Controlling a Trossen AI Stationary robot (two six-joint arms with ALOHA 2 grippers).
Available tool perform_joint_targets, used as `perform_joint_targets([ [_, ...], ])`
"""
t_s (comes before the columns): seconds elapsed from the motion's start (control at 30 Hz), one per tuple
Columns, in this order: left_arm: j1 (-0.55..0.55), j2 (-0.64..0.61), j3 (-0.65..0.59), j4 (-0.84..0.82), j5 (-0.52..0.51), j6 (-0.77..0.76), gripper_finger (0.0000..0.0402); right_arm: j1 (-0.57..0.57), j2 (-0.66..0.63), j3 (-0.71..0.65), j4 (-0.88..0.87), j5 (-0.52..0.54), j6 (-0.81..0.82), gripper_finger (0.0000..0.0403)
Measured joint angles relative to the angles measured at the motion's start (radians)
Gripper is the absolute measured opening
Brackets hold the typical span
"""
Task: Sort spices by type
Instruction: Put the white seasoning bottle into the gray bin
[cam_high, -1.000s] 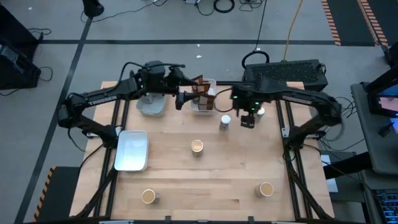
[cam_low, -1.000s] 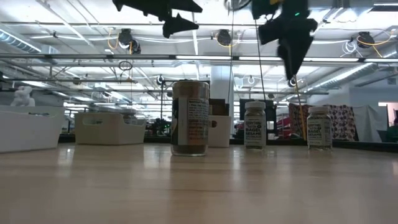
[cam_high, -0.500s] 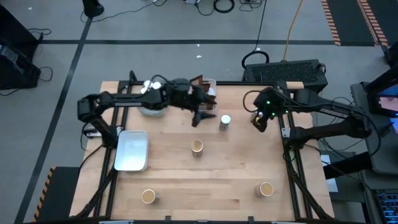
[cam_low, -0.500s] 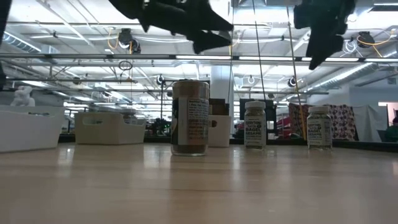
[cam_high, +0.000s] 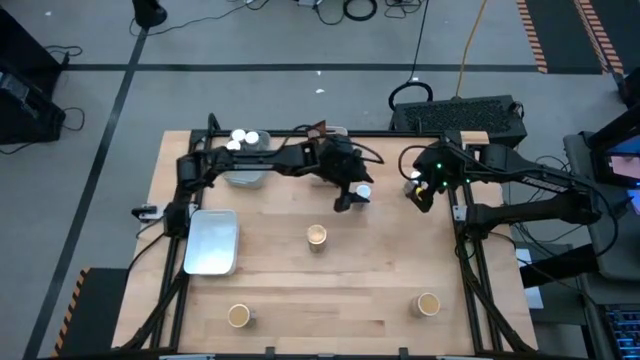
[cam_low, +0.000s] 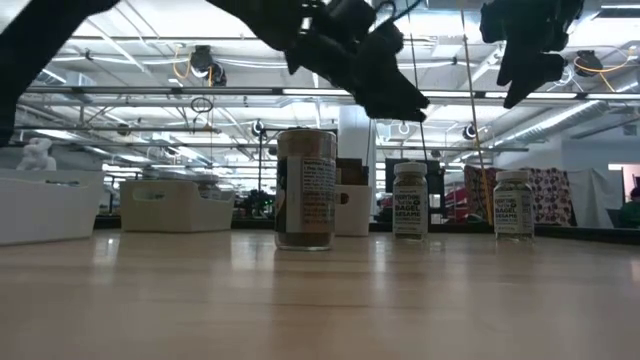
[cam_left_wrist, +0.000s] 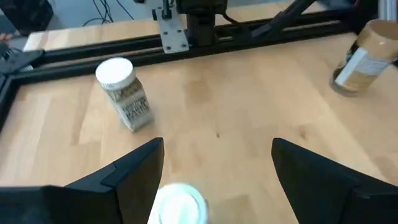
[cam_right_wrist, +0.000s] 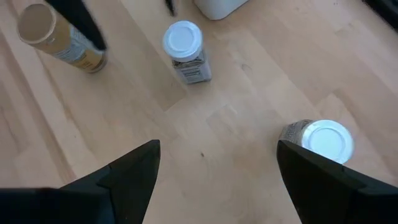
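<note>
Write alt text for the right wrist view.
The open right gripper hovers over bare wooden table, between two upright white-topped jars. A tan-topped jar stands farther off.

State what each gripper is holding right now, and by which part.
Nothing is held. The left gripper hangs open above a white-topped round jar; the right gripper hangs open over bare table.

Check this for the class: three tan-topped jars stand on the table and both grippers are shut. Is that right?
Not quite. The three tan-topped jars are there, but both grippers are open: the wrist views show the left gripper and the right gripper with fingers spread wide and holding nothing.
</note>
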Motion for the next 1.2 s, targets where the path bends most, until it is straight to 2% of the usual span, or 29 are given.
perform_joint_targets([
  [0.17,0.013,0.074,0.067,-0.036,0.0,0.066,0.0301,0.0,0.0,0.0,0.0,-0.012,0.004,0.0306],
  [0.4,0.02,0.144,0.071,-0.04,0.0,0.085,0.0301,0.0,0.0,0.0,0.0,-0.012,0.004,0.0306],
  [0.77,0.022,0.16,0.073,-0.082,-0.096,0.129,0.0301,0.0,0.0,0.0,0.0,-0.012,0.007,0.0306],
  [1.2,0.024,0.159,0.073,-0.136,-0.101,0.129,0.0301,0.0,0.001,0.0,0.003,-0.012,0.005,0.0306],
])
